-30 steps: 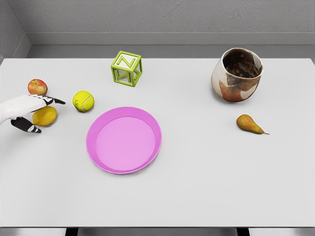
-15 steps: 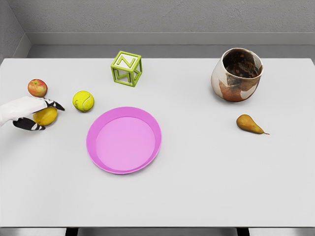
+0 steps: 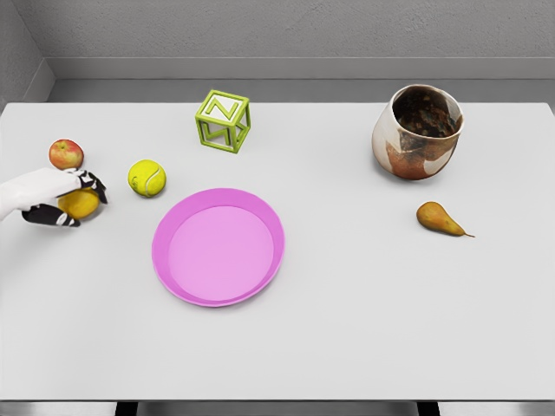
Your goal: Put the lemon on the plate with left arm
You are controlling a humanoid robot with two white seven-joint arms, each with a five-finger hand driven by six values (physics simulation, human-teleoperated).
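1. Check the left hand (image 3: 54, 198) at the left edge of the head view. Its fingers (image 3: 92, 185) curl over the top of the lemon (image 3: 80, 204) and the thumb sits below it, so the hand appears closed around the fruit. You cannot confirm that the grip is firm.
2. Locate the lemon. It rests on the table (image 3: 364, 312), well to the left of the pink plate (image 3: 218, 247), with the apple (image 3: 66, 154) just behind it and the tennis ball (image 3: 146, 177) near its right side.
3. Expect a slip hazard. The lemon is rounded and smooth, so a shallow fingertip hold is likely to let it roll out during the lift.
4. Expect a collision hazard. A path toward the plate passes close to the tennis ball; a low carry is likely to knock it away or onto the plate.
5. Watch the apple. A sideways squeeze can nudge it.
6. Release low. The plate rim is shallow, and a dropped lemon may roll off.
7. Note the surface: a flat, plain white tabletop, also carrying a green letter block (image 3: 224, 120), a glazed pot (image 3: 418, 132) and a pear (image 3: 439, 218).
8. Note the room: grey walls behind the table. The right arm is out of view.
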